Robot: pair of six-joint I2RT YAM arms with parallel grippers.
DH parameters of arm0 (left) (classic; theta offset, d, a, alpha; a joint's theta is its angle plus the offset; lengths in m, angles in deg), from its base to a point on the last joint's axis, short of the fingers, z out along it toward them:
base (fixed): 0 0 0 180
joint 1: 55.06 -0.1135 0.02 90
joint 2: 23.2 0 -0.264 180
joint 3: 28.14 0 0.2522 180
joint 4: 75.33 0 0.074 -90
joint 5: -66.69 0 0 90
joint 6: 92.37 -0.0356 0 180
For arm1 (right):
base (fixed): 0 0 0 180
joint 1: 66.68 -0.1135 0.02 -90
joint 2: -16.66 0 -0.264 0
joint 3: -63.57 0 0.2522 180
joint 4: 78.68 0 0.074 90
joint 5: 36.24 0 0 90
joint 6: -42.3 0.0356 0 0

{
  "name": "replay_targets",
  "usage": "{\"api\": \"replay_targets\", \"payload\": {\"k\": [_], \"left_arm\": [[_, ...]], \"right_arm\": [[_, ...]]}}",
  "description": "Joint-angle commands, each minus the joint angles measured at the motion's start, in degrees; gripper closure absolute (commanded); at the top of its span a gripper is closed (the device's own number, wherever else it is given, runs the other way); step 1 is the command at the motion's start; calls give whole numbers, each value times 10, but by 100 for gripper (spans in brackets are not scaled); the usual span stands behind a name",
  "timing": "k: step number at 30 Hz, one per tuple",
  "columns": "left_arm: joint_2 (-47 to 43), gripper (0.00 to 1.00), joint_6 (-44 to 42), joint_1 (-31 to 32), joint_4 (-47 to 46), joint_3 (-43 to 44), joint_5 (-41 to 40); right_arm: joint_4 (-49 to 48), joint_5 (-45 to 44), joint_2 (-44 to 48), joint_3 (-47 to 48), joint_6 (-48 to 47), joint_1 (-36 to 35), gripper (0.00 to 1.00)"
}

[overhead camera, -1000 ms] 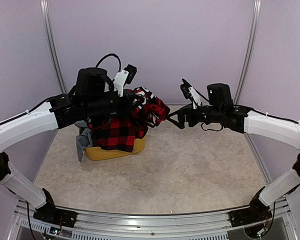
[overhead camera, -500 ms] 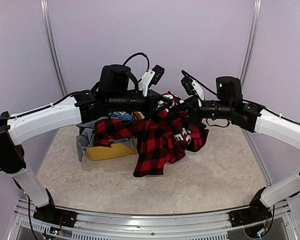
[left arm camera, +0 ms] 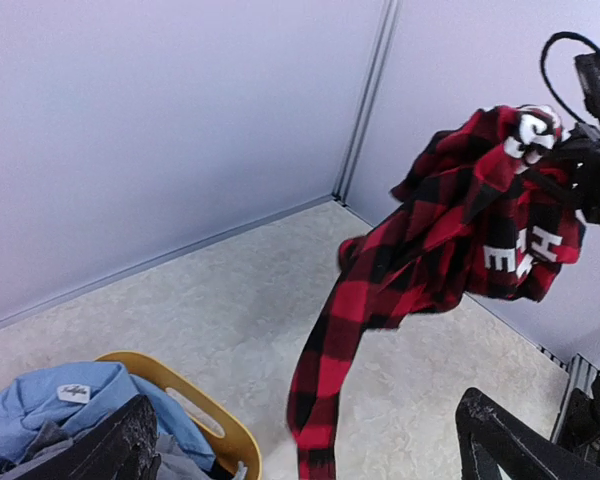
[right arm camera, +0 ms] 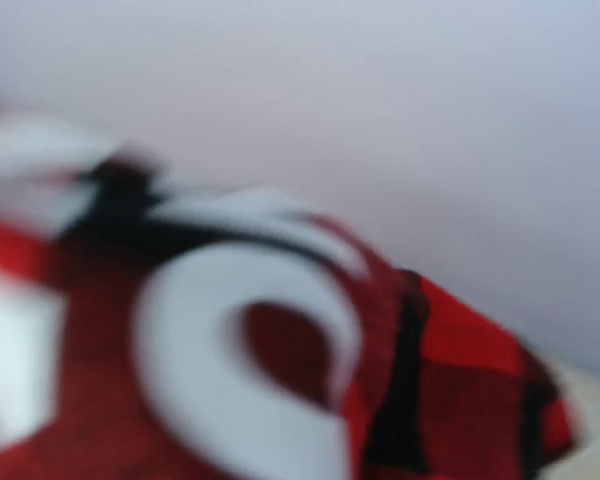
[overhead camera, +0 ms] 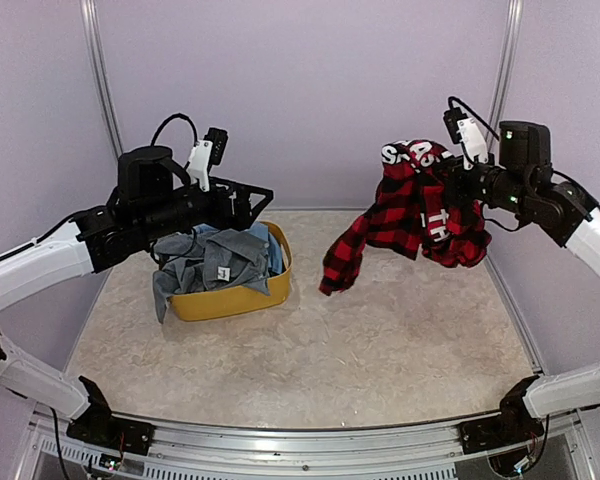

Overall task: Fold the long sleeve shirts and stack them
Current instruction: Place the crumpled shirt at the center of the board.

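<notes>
**Soft cloth, smooth plastic, stone-look top**

Smooth plastic on the yellow tub (overhead camera: 225,302), kinda low sheen. Inside it, grey and pale blue shirts (overhead camera: 220,255), soft matt cloth. Off to the tub's right, red-and-black check flannel shirt (overhead camera: 410,210), fuzzy-looking weave with flat white printed letters. Under the tub, matt tabletop (overhead camera: 360,350), speckled like stone.
</notes>
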Motion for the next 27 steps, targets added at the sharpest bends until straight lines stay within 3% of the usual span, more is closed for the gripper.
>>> {"api": "replay_targets", "payload": {"k": [1, 7, 14, 16, 20, 22, 23, 27], "left_arm": [[-38, 1, -18, -1, 62, -44, -111], [-32, 5, -23, 2, 109, -86, -100], [68, 16, -40, 2, 166, -49, -114], [112, 20, -41, 0, 189, -29, -146], [184, 13, -43, 2, 225, 15, -216], [194, 8, -48, 12, 216, 25, -233], [182, 6, -56, 20, 197, 23, -237], [110, 1, -92, 60, 118, 7, -223]], "right_arm": [[31, -66, 17, 26, 9, 0, 100], [20, 11, -24, -27, 47, 0, 100], [-16, 132, -79, -65, 78, 0, 94], [-11, 134, -85, -64, 80, -1, 80], [11, 129, -90, -64, 79, 0, 25], [17, 129, -83, -71, 79, 0, 6], [18, 132, -78, -75, 76, 1, 1], [14, 159, -59, -89, 72, 1, 1]]}}
